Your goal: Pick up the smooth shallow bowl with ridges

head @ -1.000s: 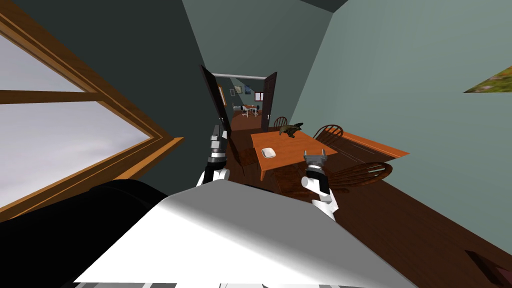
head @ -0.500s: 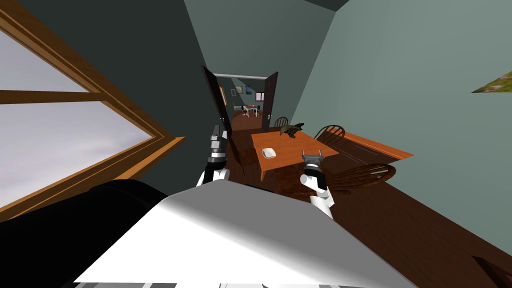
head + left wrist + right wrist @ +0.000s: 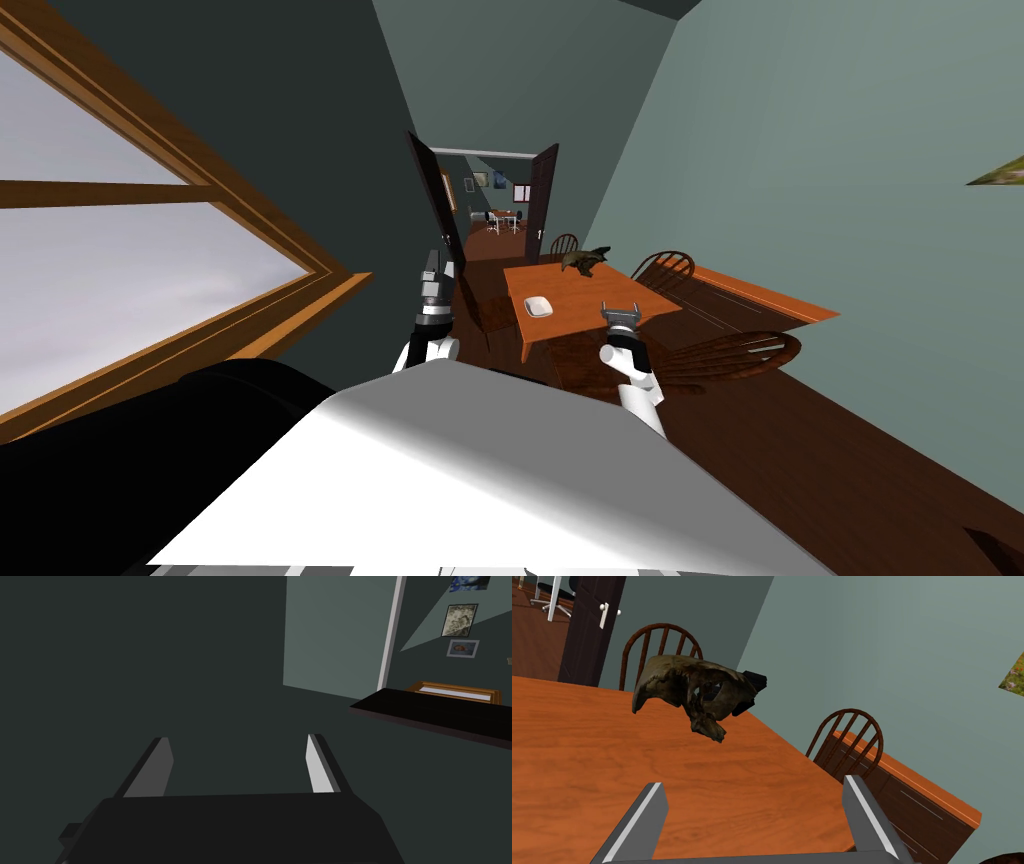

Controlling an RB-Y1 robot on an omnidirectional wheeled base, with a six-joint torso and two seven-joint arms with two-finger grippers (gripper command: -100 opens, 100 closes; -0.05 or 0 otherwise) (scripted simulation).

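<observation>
White bowl point(image 3: 538, 306) resting on table point(image 3: 580, 290). Right claw point(image 3: 622, 310) near bowl, spread wide, empty. Left claw point(image 3: 435, 260) likewise spread, empty.

The bowl point(image 3: 538, 306) lies on the table point(image 3: 600, 292) near its left edge. A skull point(image 3: 687, 691) sits at the far end, 1 chair point(image 3: 661, 627) behind it.

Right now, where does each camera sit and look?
Head view: on my head, looking down and forward at table and bowl; left gripper, right gripper show.
Left wrist view: on left hand, facing a dark wall; open fingers show.
Right wrist view: on right hand, facing a brown skull-like thing; open fingers show.
Head and right wrist share table and skull-like thing.
</observation>
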